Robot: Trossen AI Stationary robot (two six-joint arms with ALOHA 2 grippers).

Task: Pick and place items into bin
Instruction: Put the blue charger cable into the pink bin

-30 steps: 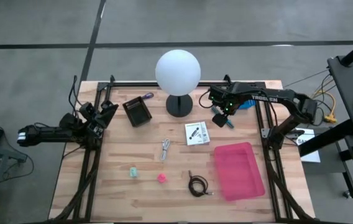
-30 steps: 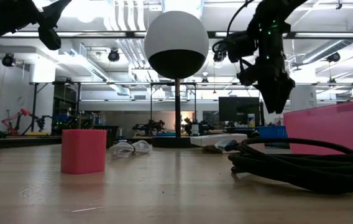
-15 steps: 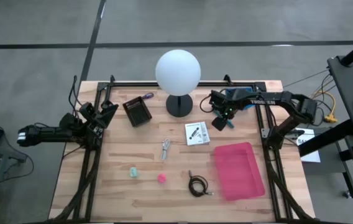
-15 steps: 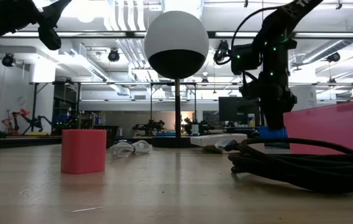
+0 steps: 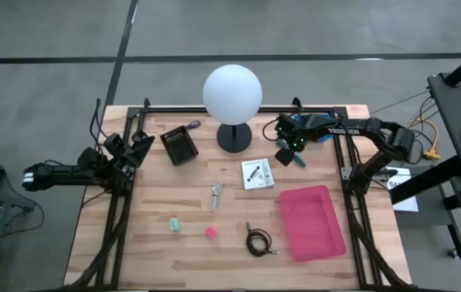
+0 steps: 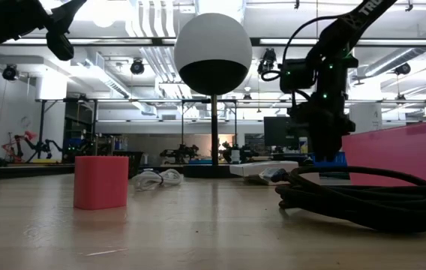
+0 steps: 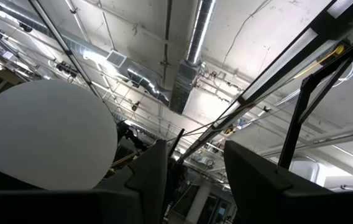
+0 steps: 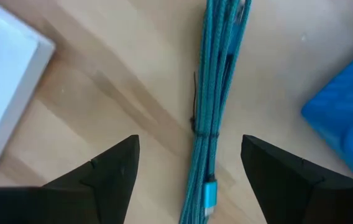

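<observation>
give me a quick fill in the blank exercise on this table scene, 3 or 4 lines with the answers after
1. The right gripper hangs with open jaws straddling a bundled ____ cable.
2. The bin on the table is coloured ____.
3. The white printed card lies between the bin and the base of the white globe ____.
4. The left gripper waits at the table's ____ edge.

Missing words: teal; pink; lamp; left

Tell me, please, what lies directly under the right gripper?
Under the open right gripper lies a bundled teal cable on bare wood, a white card beside it. Nothing hides the cable.
</observation>
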